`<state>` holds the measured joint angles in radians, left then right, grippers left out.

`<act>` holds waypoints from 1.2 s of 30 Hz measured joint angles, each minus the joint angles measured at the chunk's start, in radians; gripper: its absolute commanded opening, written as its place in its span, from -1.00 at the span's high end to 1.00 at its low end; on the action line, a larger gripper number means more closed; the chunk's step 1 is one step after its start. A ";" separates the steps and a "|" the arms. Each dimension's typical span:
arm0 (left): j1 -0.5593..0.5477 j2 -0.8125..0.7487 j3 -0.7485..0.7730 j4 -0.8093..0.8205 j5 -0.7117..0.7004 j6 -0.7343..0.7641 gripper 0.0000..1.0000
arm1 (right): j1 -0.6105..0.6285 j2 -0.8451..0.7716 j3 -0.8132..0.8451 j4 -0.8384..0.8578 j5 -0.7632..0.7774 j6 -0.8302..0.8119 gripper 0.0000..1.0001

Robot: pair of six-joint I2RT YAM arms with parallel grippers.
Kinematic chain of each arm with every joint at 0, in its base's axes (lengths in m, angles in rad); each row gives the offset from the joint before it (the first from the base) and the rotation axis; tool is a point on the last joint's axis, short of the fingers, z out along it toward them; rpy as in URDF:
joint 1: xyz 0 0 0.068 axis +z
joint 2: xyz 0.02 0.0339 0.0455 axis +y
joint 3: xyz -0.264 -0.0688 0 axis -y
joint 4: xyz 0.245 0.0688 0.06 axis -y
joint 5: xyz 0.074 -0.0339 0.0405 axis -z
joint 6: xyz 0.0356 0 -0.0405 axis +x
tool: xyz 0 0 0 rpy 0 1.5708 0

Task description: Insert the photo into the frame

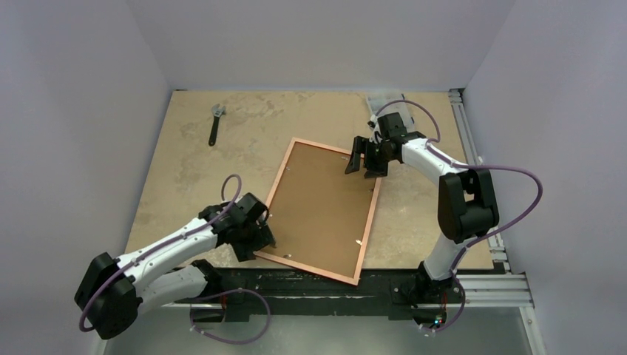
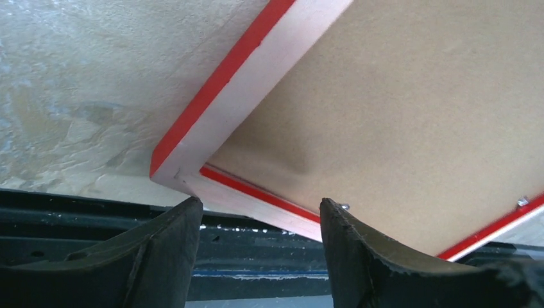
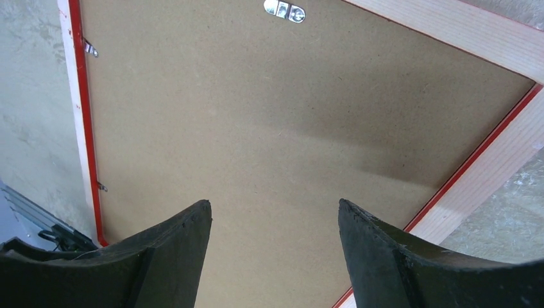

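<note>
1. Top view: the frame (image 1: 367, 231) lies back-up near the table's (image 1: 185, 170) front edge. Its long axis runs near-to-far, with the far end leaning right.
2. Left wrist: the left gripper (image 2: 260, 250) is spread and empty at the frame's (image 2: 237, 77) near-left corner.
3. Right wrist: the right gripper (image 3: 274, 256) is wide and empty above the backing board (image 3: 269, 128).

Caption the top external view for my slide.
Frame lies face down, backing board up; left gripper open at its near-left corner, right gripper open over its far-right corner.

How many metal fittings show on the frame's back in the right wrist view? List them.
3: a hanger plate at the view's top, an upper tab and a lower tab along the left side. Others may be hidden.
</note>
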<state>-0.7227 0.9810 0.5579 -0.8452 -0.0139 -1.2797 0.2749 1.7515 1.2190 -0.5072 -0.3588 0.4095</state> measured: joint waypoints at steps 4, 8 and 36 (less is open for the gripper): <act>-0.005 0.118 0.005 0.037 0.014 -0.001 0.13 | 0.000 0.000 0.000 0.000 -0.002 0.000 -0.42; -0.001 0.202 0.017 0.100 0.033 -0.038 0.65 | 0.000 0.000 0.000 0.000 -0.003 0.000 -0.41; 0.406 0.723 0.533 0.143 0.033 0.619 0.30 | -0.001 -0.034 0.038 -0.076 0.285 0.007 -0.50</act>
<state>-0.3172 1.7039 1.0912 -0.7017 0.0193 -0.6609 0.2737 1.7180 1.2568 -0.5831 -0.0742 0.4164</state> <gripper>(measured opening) 0.147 0.731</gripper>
